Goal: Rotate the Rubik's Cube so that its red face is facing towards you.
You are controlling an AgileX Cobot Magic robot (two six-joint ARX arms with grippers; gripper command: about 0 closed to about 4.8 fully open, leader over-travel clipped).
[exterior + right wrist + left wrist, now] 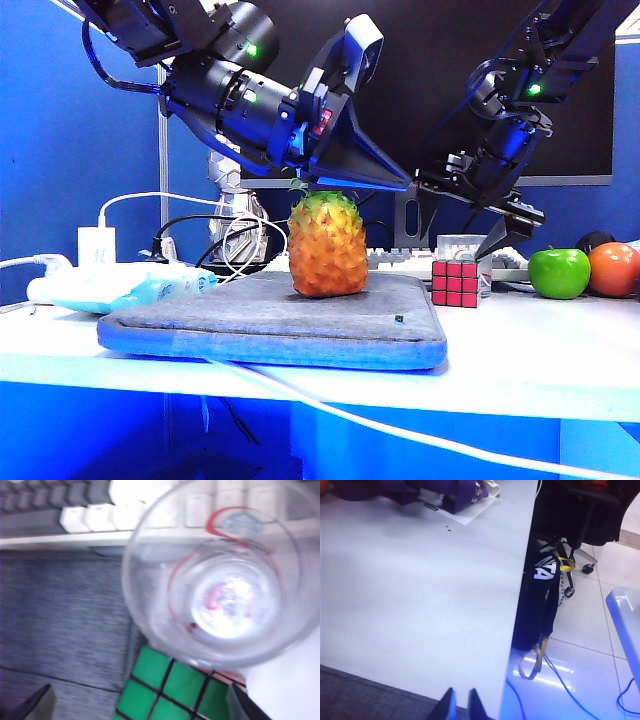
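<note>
Now my right gripper [462,228] hangs wide open and empty above the Rubik's Cube [455,283], fingers angled down; the cube sits at the grey mat's [270,320] edge beside a clear glass [220,575], red face [453,284] outward. Meanwhile my left gripper [459,706] hovers almost shut, gripping nothing, above the pineapple [326,245].

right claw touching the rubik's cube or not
Apart. The exterior view shows the open right claw hanging above the Rubik's Cube.
</note>
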